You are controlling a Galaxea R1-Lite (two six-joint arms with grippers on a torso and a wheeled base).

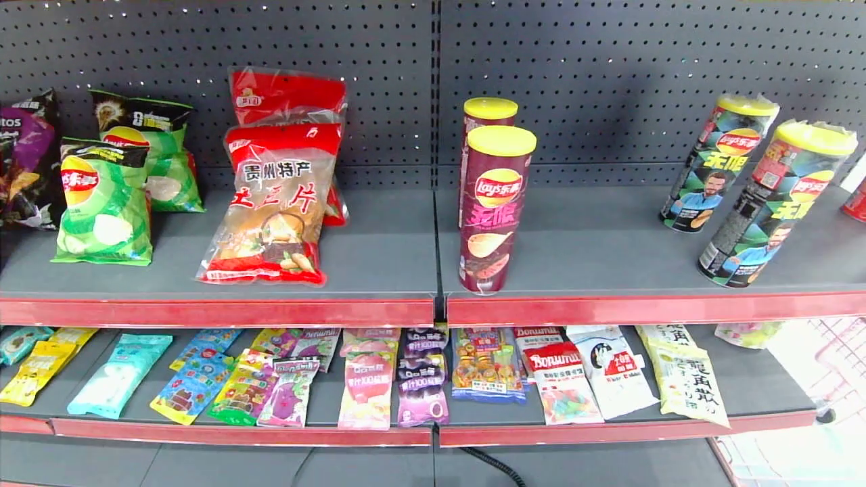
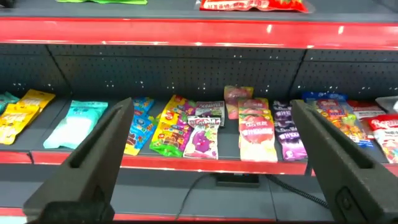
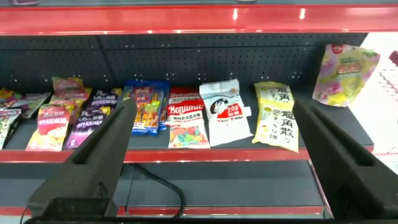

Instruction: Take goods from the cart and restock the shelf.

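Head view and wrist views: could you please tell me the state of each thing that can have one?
Left tool, open, holding nothing.
Right tool, open, holding nothing.
Maroon chip cans, upright, lids on.
Dark green chip cans, standing, lids on.
Red snack bags, sealed, propped up.
Green chip bags, sealed, standing.
Candy packets, lying flat on the lower shelf.

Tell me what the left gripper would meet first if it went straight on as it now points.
Probably the purple grape packet among the sweets on the lower shelf; the open left gripper aims about there, though depth is unclear.
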